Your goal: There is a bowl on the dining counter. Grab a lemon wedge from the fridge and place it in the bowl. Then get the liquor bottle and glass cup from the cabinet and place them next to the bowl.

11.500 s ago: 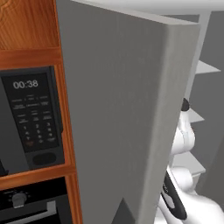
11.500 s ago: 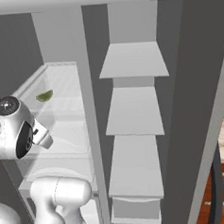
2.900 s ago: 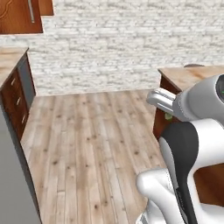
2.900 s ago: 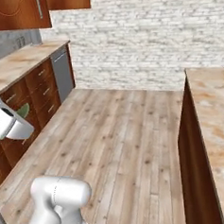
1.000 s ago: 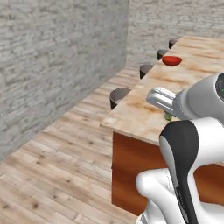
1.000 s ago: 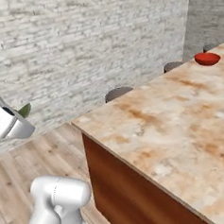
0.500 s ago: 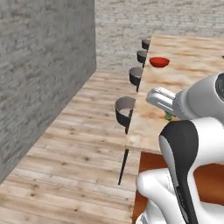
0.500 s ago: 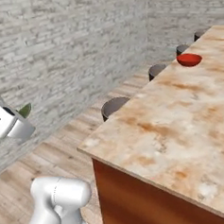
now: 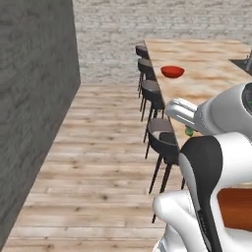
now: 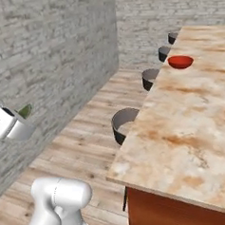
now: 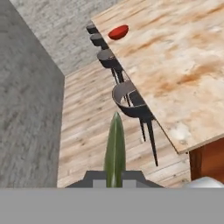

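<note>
1. Nearest to me, the end effector is clamped on the lemon wedge, which stands edge-on, a thin green sliver poking out past the tips. From the right base view the same wedge peeks out beside the white hand, held up in the air over the wooden floor, well off the bench.
2. So I'd judge the fridge part finished: the wedge is out and riding along in the grip.
3. Next out is the bench with its marbled top, and a row of dark stools tucked along its edge.
4. Far down the bench sits the red bowl, which looks empty from here and is well apart from the wedge.
5. Still to do, by my reckoning: drop the wedge in the bowl, then fetch the liquor bottle and the glass cup from the cabinet.
</note>
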Available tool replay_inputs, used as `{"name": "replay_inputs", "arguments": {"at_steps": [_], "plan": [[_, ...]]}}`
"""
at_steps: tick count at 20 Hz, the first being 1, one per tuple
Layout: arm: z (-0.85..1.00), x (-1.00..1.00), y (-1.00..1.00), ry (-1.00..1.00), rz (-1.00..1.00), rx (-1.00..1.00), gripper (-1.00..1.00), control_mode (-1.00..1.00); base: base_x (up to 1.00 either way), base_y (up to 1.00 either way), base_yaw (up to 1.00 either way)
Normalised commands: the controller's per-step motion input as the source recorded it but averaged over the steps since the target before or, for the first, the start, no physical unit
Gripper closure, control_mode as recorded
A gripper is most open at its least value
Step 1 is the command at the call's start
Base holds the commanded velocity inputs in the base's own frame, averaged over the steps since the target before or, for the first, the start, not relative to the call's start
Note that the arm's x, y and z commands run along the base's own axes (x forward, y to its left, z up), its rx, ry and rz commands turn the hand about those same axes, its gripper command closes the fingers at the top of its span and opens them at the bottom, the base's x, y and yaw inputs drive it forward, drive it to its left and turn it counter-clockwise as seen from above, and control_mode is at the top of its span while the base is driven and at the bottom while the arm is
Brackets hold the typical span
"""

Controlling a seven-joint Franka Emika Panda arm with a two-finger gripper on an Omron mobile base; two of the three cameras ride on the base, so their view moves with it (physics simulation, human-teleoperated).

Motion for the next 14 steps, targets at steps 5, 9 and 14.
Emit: {"name": "replay_inputs", "arguments": {"at_steps": [5,9,14], "plan": [[0.0,0.0,0.0,0.0,0.0,0.0,1.0,1.0,0.87,0.73,-0.41],[0.0,0.0,0.0,0.0,0.0,0.0,1.0,1.0,0.9,0.73,-0.41],[0.0,0.0,0.0,0.0,0.0,0.0,1.0,1.0,0.89,0.75,-0.4]]}}
